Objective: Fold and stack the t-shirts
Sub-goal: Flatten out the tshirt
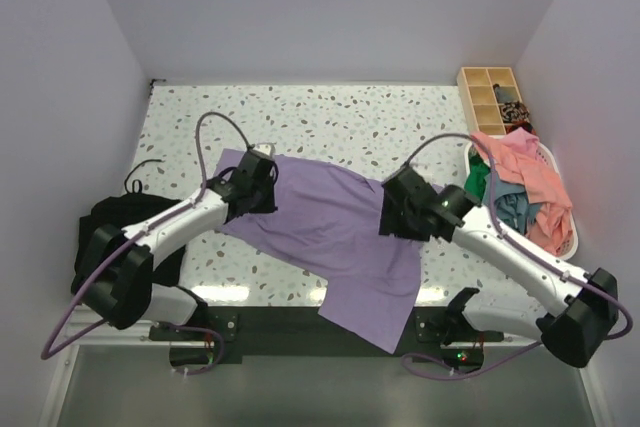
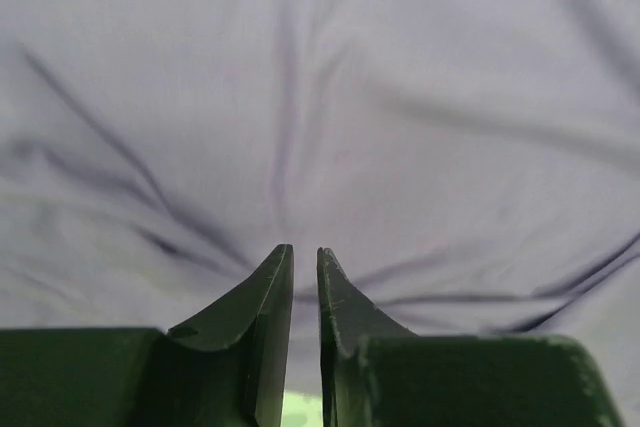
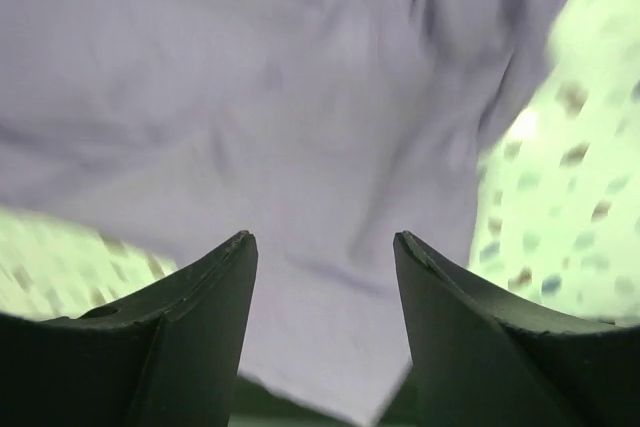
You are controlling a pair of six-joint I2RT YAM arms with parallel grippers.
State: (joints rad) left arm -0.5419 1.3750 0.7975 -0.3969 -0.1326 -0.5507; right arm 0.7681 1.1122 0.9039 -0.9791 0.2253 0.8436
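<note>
Checking the feeds, left to right. Crumpled black fabric bundle [image 1: 105,227] sits at the left edge of the speckled terrazzo worktop [image 1: 350,112], beside my left arm's base. Left arm reaches in over the surface, and the left claw [image 2: 305,252] is above the far left end of the soft lavender-purple t-shirt [image 1: 330,237].

In its wrist view the fingers are nearly together with a thin slit between them. The tips are over the cloth where several creases run together. No cloth is pinched there; can't tell whether any is touched.

The lavender-purple t-shirt lies spread and wrinkled diagonally across mid-worktop, between both arms. Its near end drapes over the front edge between the two arm bases.

Right claw [image 3: 325,239] sits over the shirt's right edge, fingers well apart, nothing between them. Purple cloth is below it and bare speckled surface to the side; that wrist view is blurred.

Far right, a white plastic basket [image 1: 570,237] stands at the worktop's right edge. A salmon-pink t-shirt [image 1: 520,172] is heaped on top, a teal t-shirt [image 1: 512,209] is under it, and some green cloth [image 1: 477,182] is at the basket's left rim.

Behind the basket is a light wooden compartment tray [image 1: 488,87]. There are small dark items in some compartments, too small to identify.
</note>
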